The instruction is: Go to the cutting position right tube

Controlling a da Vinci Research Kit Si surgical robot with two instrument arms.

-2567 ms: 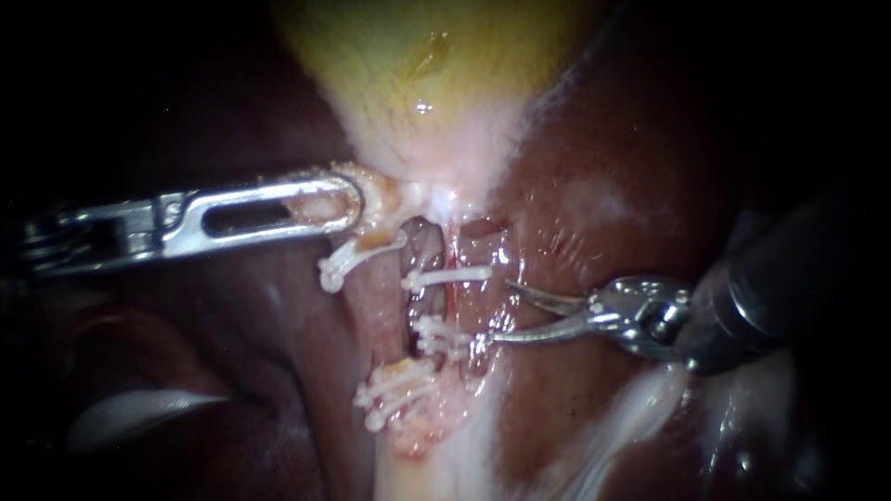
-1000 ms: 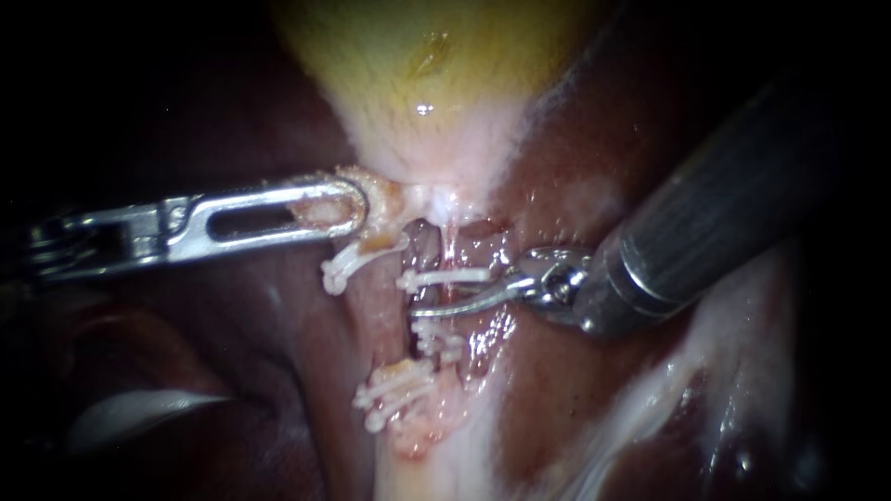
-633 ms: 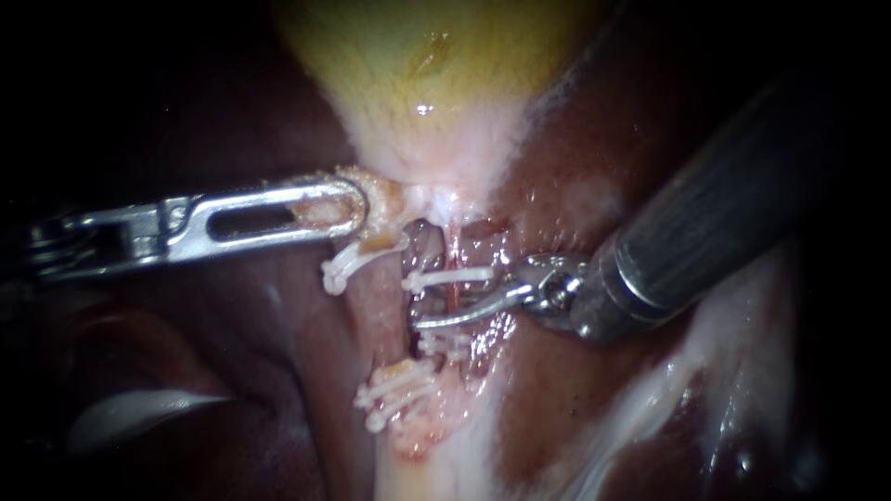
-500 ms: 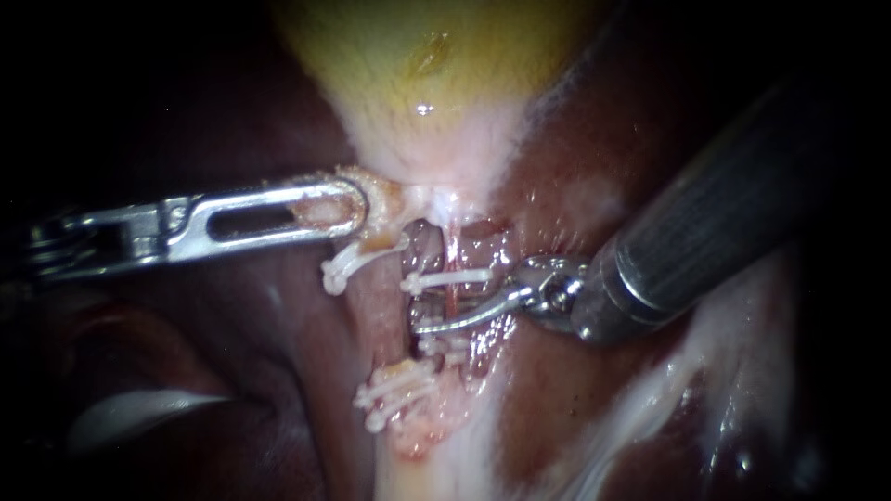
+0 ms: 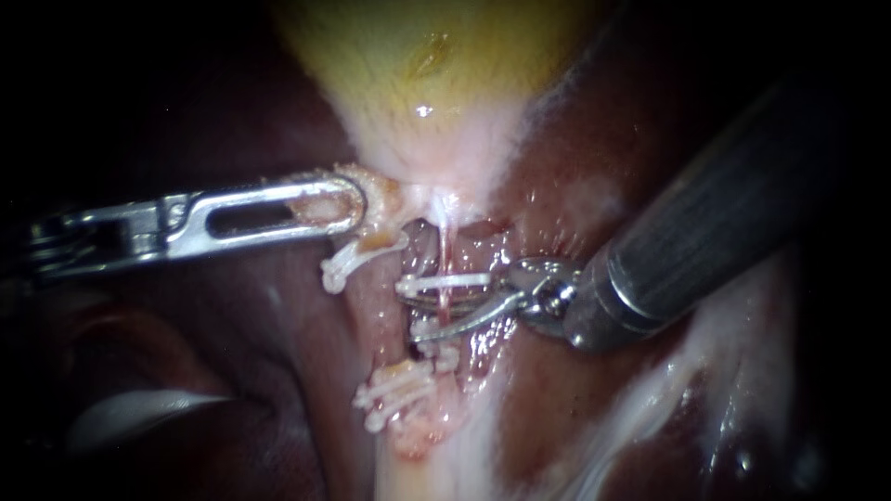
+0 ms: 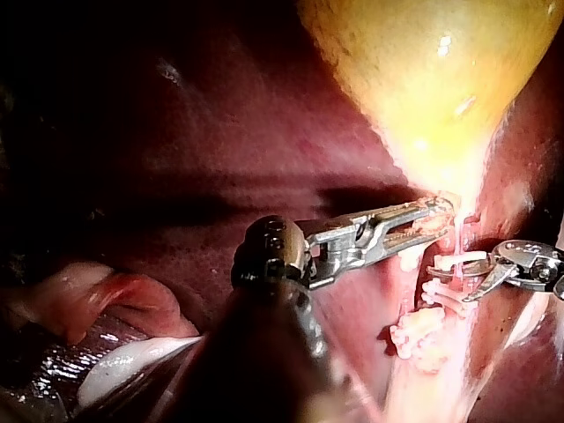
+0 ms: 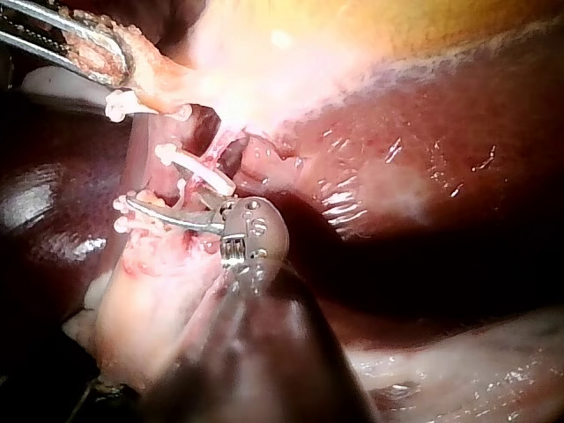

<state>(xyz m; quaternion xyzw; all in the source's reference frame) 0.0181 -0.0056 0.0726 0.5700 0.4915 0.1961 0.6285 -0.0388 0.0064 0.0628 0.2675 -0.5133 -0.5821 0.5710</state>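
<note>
At 6 o'clock from the gallbladder point(image 5: 436, 83), the right tube point(image 5: 443, 250) runs between 2 clips point(image 5: 455, 279), straddled by the right instrument's point(image 5: 418, 315) narrowly parted pincer. From 9 o'clock, the left instrument's point(image 5: 343, 204) pincer clamps tissue point(image 5: 376, 199).

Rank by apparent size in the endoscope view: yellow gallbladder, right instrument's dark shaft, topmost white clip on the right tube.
Yellow gallbladder and dark shaft: alike; shaft is nearer the camera, so unranked.
Topmost white clip: smallest.

No readable text (or numbers) shows anywhere.
</note>
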